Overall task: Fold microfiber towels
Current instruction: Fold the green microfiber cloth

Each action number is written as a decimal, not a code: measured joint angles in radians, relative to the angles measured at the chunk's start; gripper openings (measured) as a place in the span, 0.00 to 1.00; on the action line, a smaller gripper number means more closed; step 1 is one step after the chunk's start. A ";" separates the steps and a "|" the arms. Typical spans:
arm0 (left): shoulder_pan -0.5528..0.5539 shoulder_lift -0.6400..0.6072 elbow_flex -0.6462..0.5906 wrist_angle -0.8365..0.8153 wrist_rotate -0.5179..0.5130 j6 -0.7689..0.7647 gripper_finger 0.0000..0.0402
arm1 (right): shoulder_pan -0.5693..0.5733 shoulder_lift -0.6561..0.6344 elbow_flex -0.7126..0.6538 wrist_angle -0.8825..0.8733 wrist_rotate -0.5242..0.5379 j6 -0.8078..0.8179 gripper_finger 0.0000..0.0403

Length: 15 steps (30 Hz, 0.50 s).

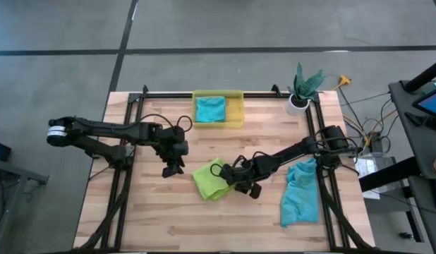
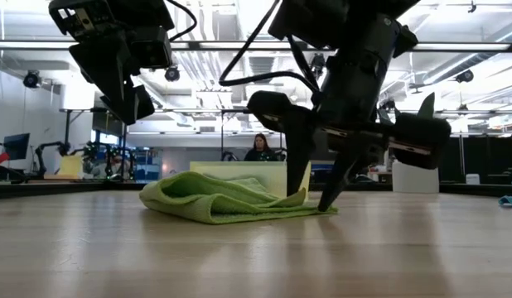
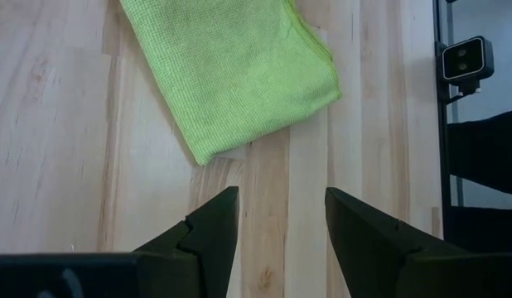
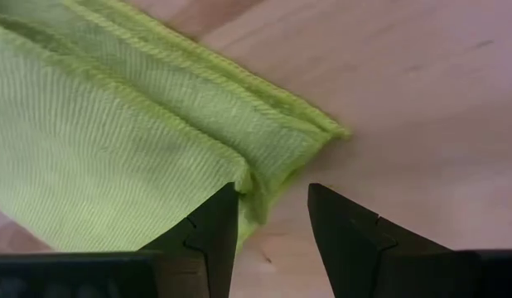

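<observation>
The lime green towel lies folded in several layers flat on the wooden table, at its middle. My right gripper stands open at the towel's right-hand edge, near a corner, with its fingers pointing steeply down. My left gripper hangs open above bare wood to the left of the towel, touching nothing. A teal towel lies crumpled on the table's right side. Another teal towel lies in the yellow bin. My right gripper comes from above, slanting. One fingertip stands on the towel's layered edge, close to the corner. The other fingertip is down at the bare wood just beside the towel. The towel lies flat on the table.
The yellow bin stands at the table's far edge, and a potted plant at the far right corner. Black frame rails run along the table's sides. A person sits in the room beyond. Bare wood lies toward the near edge.
</observation>
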 joint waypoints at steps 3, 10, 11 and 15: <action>0.000 0.000 0.000 0.000 0.000 0.000 0.41 | 0.000 0.000 0.005 0.002 0.008 0.004 0.36; 0.000 0.000 -0.001 0.000 0.000 0.000 0.41 | -0.007 0.000 0.024 0.007 0.058 0.004 0.36; 0.000 0.000 -0.001 0.000 0.000 0.000 0.41 | -0.008 0.000 0.023 0.007 0.058 0.004 0.36; 0.000 0.000 -0.001 0.000 0.000 0.000 0.41 | -0.010 0.000 0.020 0.006 0.050 0.004 0.36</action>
